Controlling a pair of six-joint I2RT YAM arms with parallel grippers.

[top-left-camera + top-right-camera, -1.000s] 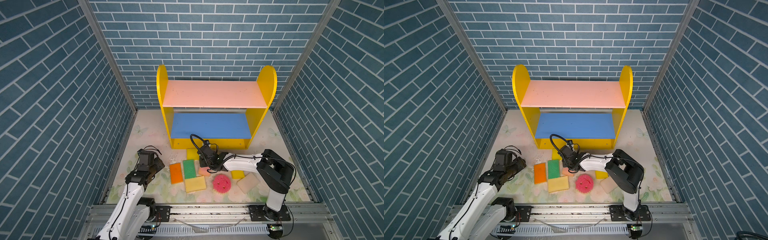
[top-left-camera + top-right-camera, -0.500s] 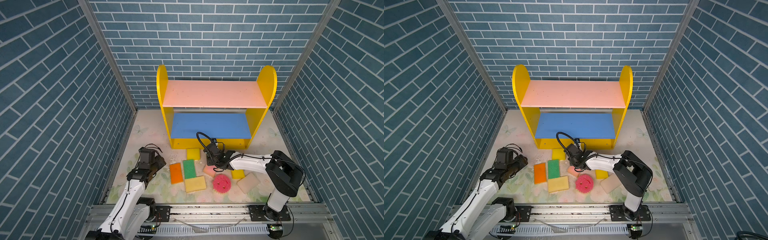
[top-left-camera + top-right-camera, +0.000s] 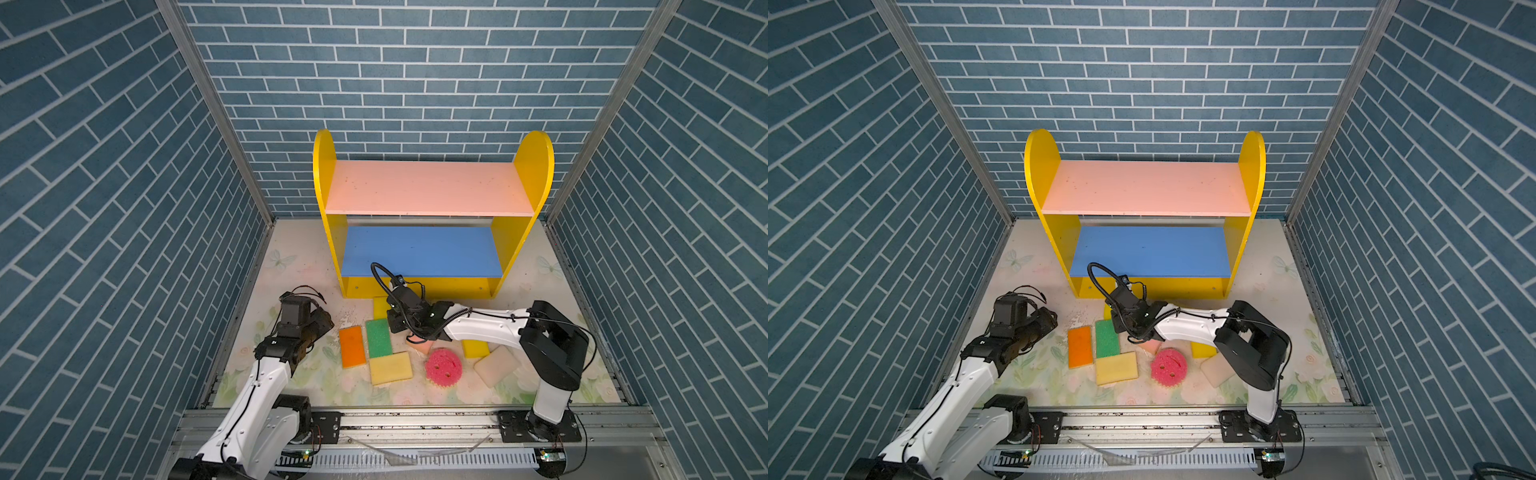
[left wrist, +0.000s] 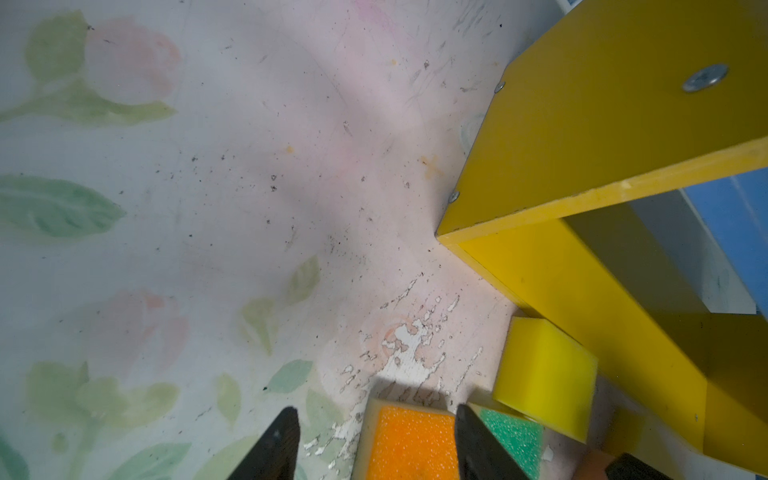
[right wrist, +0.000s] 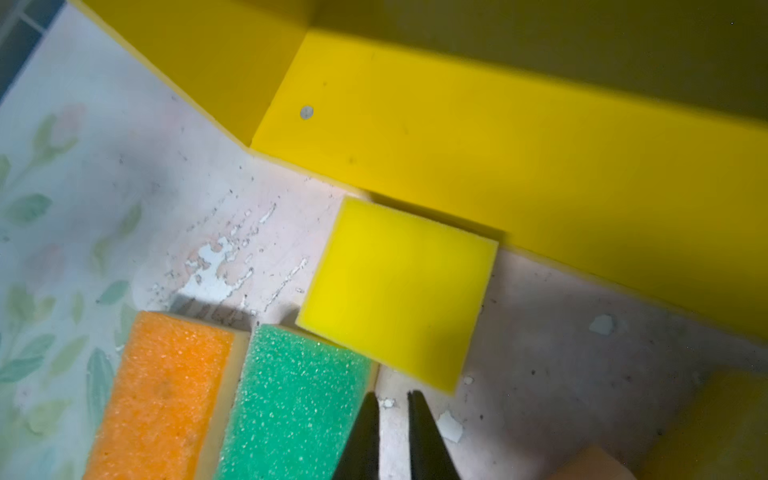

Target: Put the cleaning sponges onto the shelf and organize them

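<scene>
**Sponges all on the bench, shelf boards bare**

The shelf (image 3: pixel 424 189) stands at the back edge of the bench (image 3: pixel 291 266), midway between its side edges. Its pink and blue boards carry nothing.

The sponges lie in front of it, across the middle of the bench toward the front edge. The orange sponge (image 3: pixel 352 346) and green sponge (image 3: pixel 378 338) lie side by side, touching. The pale yellow sponge (image 3: pixel 390 368) lies crosswise just in front of them. A yellow square sponge (image 5: pixel 399 291) sits just beside the shelf's base, one corner over the end of the green one. Farther right are a small peach sponge (image 3: pixel 420 346), the round pink sponge (image 3: pixel 443 366), a yellow block (image 3: pixel 475 348) partly under the right arm, and the cream sponge (image 3: pixel 495 365).

The right gripper (image 5: pixel 392 397) reaches across the middle. Its jaws are drawn nearly together with only a thin slit between them, and they hold nothing. The tips are beside the green sponge's end.

The left gripper (image 4: pixel 376 409) is near the left edge, jaws moderately wide and empty, pointing toward the end of the orange sponge.
</scene>
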